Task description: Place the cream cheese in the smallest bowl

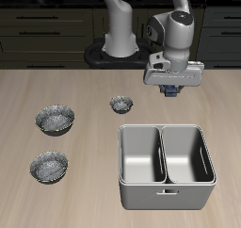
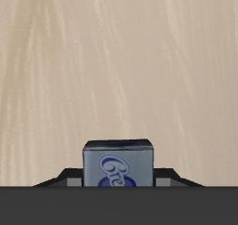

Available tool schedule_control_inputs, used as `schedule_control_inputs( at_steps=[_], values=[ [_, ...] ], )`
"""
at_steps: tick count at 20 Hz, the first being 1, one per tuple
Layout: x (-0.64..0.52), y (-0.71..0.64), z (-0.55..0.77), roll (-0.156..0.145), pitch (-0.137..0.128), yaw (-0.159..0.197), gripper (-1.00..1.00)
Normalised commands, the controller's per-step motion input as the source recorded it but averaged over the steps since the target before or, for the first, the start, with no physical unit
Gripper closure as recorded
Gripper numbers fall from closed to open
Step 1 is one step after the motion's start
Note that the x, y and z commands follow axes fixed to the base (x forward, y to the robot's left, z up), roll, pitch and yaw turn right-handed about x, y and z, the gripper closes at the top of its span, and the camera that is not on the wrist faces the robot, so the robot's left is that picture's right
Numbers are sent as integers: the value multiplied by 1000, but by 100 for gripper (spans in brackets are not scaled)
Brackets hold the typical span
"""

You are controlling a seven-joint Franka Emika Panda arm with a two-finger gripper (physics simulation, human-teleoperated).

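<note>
My gripper (image 1: 170, 89) hangs above the table near its back, over bare wood behind the steel tray. It is shut on the cream cheese (image 2: 117, 164), a small blue-grey box with a blue logo, seen between the fingers in the wrist view; in the exterior view the box (image 1: 170, 89) shows as a dark blue bit under the hand. The smallest bowl (image 1: 120, 104) is a small speckled silvery bowl standing on the table, apart from the gripper and nearer the table's middle. It is out of the wrist view.
Two larger speckled bowls stand on the table, one (image 1: 55, 119) mid-table and one (image 1: 48, 166) nearer the front edge. A big double-compartment steel tray (image 1: 164, 182) stands near the front edge, below the gripper's spot. The robot's base (image 1: 120, 45) is at the back.
</note>
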Motion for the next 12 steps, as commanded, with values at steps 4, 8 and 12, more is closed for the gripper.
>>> schedule_control_inputs(
  at_steps=[4, 8, 12],
  values=[
    [-145, -162, 443, -5, -79, 12, 100],
    [-29, -184, 289, 8, -23, -1, 100],
    [53, -293, 231, 23, -3, 25, 100]
  ],
)
